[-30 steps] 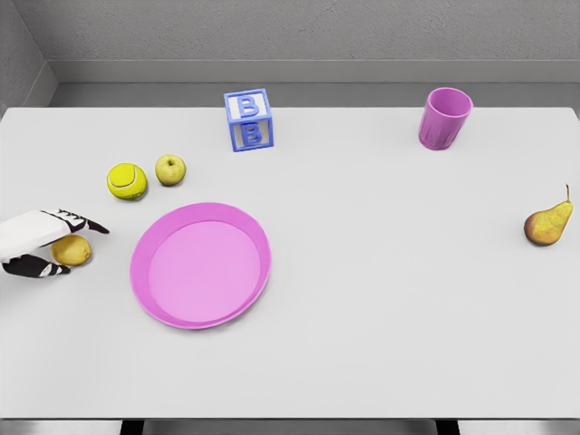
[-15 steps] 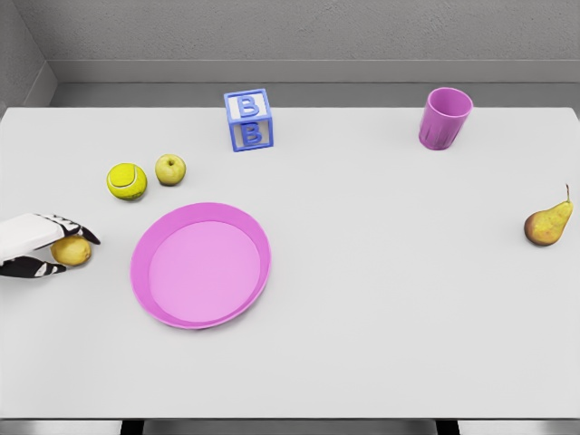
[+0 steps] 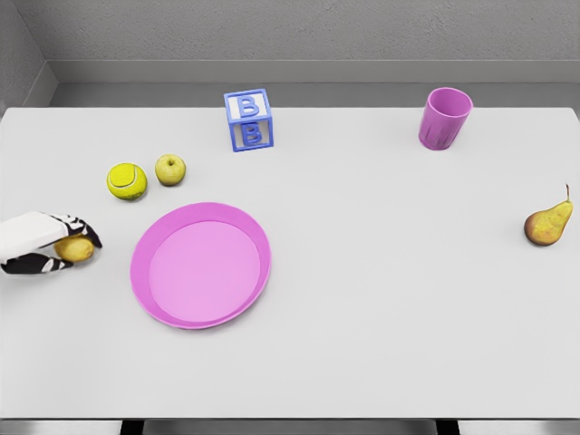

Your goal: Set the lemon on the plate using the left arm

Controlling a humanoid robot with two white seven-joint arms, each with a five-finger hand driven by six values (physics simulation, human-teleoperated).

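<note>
- Lemon [image 3: 74,249] sits at 9 o'clock of the plate [image 3: 200,265], near the tabletop's [image 3: 381,272] left edge, wrapped by the left hand [image 3: 50,243].
- Hand's fingers curl over and under the fruit; the grasp looks closed, though only the lemon's right end shows.
- Risk: a round fruit pinched off-centre may squirt out on lift.
- Risk: tennis ball [image 3: 127,180] and apple [image 3: 169,169] at the hand's 1 o'clock could be knocked by a high swing.

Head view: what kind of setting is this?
Likely a simulated tabletop test bench: a plain white table against bare grey walls, with unrelated props scattered about, like a letter block, tennis ball and pear.
</note>
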